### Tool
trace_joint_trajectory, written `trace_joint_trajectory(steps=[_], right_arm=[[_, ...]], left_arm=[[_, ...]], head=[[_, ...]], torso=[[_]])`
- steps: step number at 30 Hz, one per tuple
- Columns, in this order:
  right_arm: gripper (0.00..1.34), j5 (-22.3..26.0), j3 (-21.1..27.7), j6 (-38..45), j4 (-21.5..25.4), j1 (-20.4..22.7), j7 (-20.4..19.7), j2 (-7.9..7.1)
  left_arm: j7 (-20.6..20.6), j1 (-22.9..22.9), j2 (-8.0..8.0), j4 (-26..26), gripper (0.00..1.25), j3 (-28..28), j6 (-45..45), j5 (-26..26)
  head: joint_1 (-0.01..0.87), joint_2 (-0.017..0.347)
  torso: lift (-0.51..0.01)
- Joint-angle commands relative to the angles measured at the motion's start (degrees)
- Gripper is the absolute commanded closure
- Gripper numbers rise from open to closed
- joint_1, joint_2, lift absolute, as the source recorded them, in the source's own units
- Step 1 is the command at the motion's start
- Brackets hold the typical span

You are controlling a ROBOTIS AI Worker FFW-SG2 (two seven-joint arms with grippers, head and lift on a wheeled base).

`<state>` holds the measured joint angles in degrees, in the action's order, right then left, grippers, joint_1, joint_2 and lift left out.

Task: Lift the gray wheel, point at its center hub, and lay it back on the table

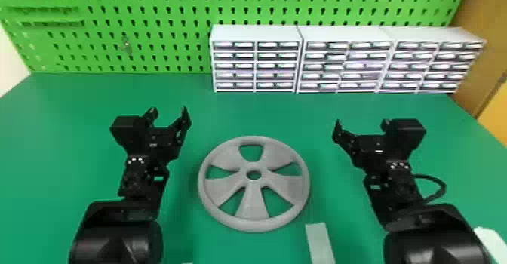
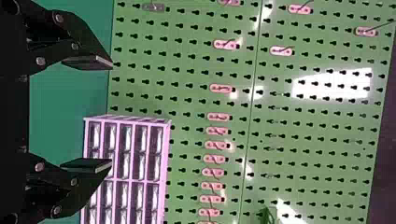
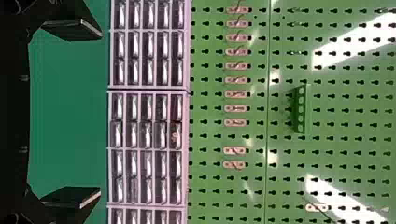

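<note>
Nearest, a flat pale strip (image 1: 320, 242) lies on the green surface (image 1: 75, 93), just off the near right edge of the gray wheel (image 1: 252, 206); the bottom edge cuts it off. Farther right, a whitish thing (image 1: 492, 240) is partly hidden behind the right arm, perhaps a rounded piece, though too little shows to be sure. A black cable (image 1: 437, 178) loops out beside that arm. The wheel lies flat between the two arms, its center hub uncovered. Past its left side, the fingers of the left gripper (image 1: 168, 113) are spread wide with only air between them; past its right side, those of the right gripper (image 1: 361, 126) are spread wider, equally empty. Neither touches the wheel. Beyond stand white drawer units (image 1: 256, 33) in a row, then a green pegboard (image 1: 169, 37), with small hooks (image 2: 219, 116) along it.
</note>
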<state>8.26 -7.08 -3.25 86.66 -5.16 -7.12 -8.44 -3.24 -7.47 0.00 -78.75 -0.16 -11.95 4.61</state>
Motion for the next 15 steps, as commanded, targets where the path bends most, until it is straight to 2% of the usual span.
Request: trace_joint_trajectory(steps=[1, 15], right_arm=[[0.13, 0.0, -0.2, 0.0, 0.0, -0.3, 0.0, 0.01], [0.13, 0.0, -0.7, 0.0, -0.2, -0.3, 0.0, 0.01]], left_arm=[[0.0, 0.1, -0.15, 0.0, 0.51, 0.1, 0.0, 0.2], [0.0, 0.2, -0.15, 0.0, 0.51, 0.2, 0.0, 0.8]], head=[[0.692, 0.048], [0.692, 0.048]], torso=[[-0.096], [-0.096]])
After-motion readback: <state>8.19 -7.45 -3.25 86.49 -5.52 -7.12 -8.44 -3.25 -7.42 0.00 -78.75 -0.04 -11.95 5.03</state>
